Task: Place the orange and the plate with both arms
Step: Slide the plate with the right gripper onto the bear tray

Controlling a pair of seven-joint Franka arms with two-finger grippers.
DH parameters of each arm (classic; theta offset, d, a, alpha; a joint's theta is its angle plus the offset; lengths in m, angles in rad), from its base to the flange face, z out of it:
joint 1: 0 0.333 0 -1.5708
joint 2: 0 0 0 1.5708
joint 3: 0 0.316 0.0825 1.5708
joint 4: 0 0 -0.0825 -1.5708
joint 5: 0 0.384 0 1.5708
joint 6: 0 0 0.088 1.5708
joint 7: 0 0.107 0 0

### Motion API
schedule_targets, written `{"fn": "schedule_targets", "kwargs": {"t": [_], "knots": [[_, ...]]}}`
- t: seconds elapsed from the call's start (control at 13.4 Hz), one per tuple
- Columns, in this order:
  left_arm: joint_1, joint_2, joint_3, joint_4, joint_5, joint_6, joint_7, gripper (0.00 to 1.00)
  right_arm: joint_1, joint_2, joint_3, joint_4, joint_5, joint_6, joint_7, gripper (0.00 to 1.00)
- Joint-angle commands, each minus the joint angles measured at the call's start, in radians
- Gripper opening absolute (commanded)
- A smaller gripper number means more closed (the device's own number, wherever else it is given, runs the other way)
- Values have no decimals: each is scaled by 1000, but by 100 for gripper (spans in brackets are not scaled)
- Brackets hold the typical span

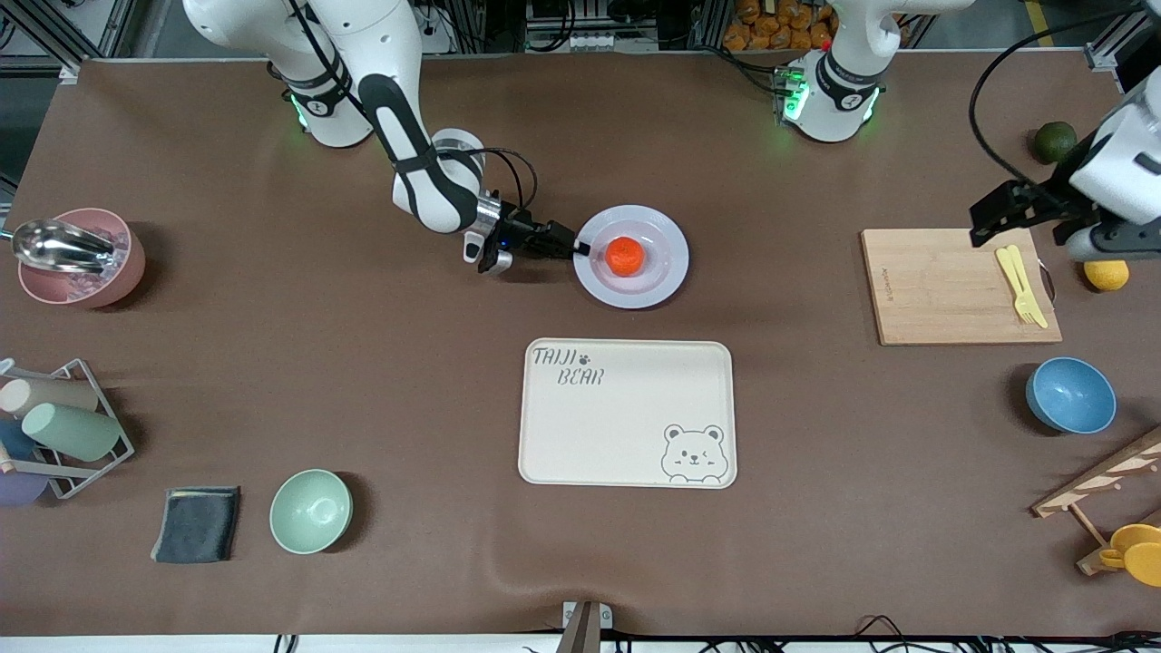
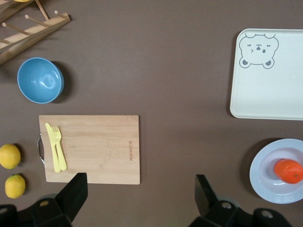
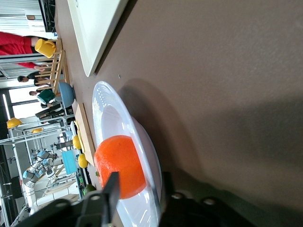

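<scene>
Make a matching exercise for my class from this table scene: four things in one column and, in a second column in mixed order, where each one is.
Things
1. orange
2. yellow fork
3. right gripper
4. left gripper

Places
A. on the wooden cutting board
B. at the rim of the plate
C. on the plate
D. in the air over the cutting board's corner, jaws wide open

Pairs: 1-C, 2-A, 3-B, 4-D
</scene>
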Motion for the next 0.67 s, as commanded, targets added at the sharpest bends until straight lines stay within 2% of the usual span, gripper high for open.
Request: {"fn": "schedule_targets", "kwargs": {"t": [0.0, 0.15, 0.37, 0.6], "knots": [[-16, 3, 17, 59, -12, -88, 28, 100, 18, 23, -11, 23, 32, 3, -25, 22], [-11, 2, 15, 69, -15, -97, 30, 100, 12, 25, -9, 23, 44, -9, -70, 0], [-8, 2, 14, 89, -12, -112, 30, 100, 4, 16, -9, 23, 69, -34, -90, 0], [-8, 2, 14, 100, -13, -140, 30, 100, -29, 8, -8, 17, 72, -140, -82, 0]]}}
